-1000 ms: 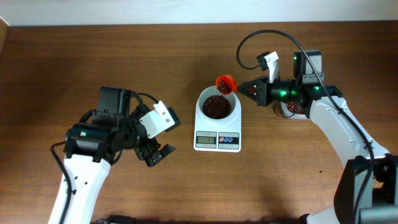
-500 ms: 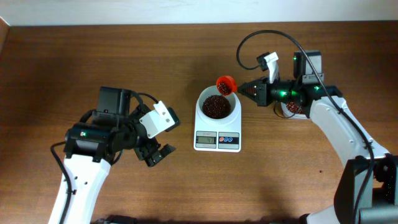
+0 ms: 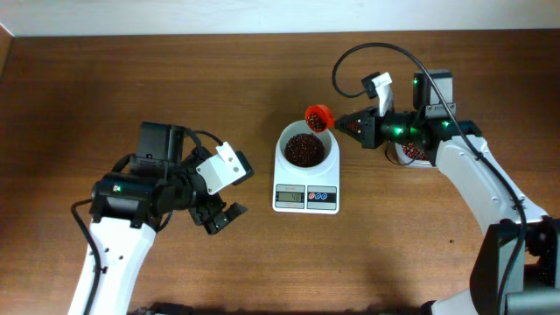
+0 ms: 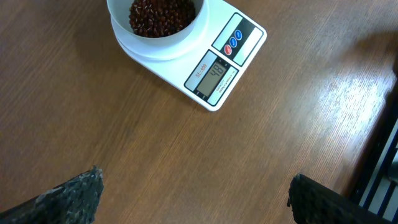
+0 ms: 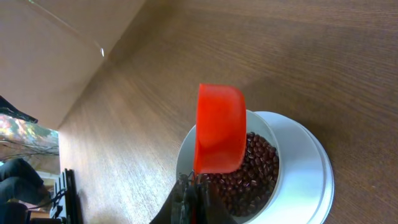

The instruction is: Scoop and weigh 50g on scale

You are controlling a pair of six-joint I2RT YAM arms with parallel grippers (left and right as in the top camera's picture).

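Nothing has shifted: scoop (image 3: 318,115) poised over the bowl (image 3: 282,150).
On the worktop (image 3: 262,70), the scale (image 3: 306,198) lies just ahead of the right claw (image 3: 339,126), which is clamped on the scoop, tipped above the beans (image 3: 303,150); the left claw (image 3: 219,217) gapes empty, farther away.

A robotics lab bench, it seems: a left arm (image 3: 131,197) and a right arm (image 3: 477,184), white and black, stand at a brown wooden table (image 3: 175,79) by a plain pale wall (image 3: 262,16), a kitchen scale (image 3: 305,198) between them
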